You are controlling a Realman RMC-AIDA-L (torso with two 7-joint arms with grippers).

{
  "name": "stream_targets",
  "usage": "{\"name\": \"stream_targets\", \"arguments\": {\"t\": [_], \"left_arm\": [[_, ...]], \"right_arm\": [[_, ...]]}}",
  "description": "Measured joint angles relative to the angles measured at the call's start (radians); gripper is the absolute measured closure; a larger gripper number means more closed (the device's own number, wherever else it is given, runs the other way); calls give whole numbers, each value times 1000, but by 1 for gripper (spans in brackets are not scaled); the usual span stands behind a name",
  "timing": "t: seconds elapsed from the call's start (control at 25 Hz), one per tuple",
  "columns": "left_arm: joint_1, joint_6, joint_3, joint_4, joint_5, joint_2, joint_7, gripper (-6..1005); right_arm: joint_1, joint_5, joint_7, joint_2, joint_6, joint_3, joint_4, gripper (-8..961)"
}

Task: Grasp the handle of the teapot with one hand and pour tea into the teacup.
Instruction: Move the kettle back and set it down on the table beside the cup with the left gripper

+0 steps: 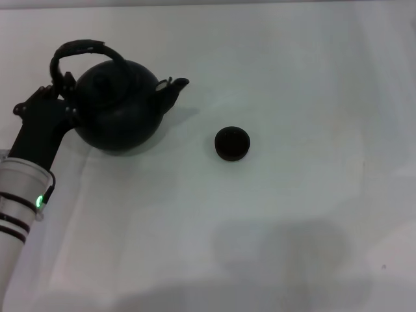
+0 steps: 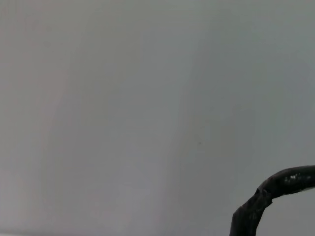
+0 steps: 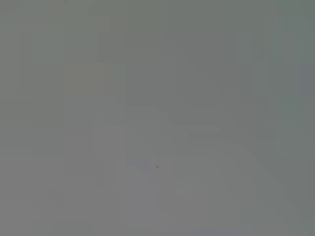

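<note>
The matte black teapot [image 1: 120, 110] is held by my left gripper over the white table at the far left of the head view, its short spout [image 1: 174, 88] pointing right toward the teacup. Its dark arched handle [image 1: 84, 47] spans over the lid. A piece of the handle also shows in the left wrist view [image 2: 275, 189]. My left gripper [image 1: 60, 91] is at the left end of the handle, close against the pot's left side. The tiny black teacup [image 1: 232, 143] stands upright to the right of the teapot, apart from it. My right arm is out of view.
The white table [image 1: 292, 78] fills the head view. The right wrist view shows only a plain grey surface. Soft shadows lie on the table near its front edge.
</note>
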Motion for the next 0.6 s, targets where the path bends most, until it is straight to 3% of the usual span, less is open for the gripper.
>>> {"name": "stream_targets", "arguments": {"t": [0.2,0.6], "left_arm": [[13,-2,-2,-43,-1,5,-141,901],[14,-7,3,-57,-1,3,-143,902]], "right_arm": [[1,0,0,1,0,1,0,118],[4,0,0,3,0,-3,0,117]]}}
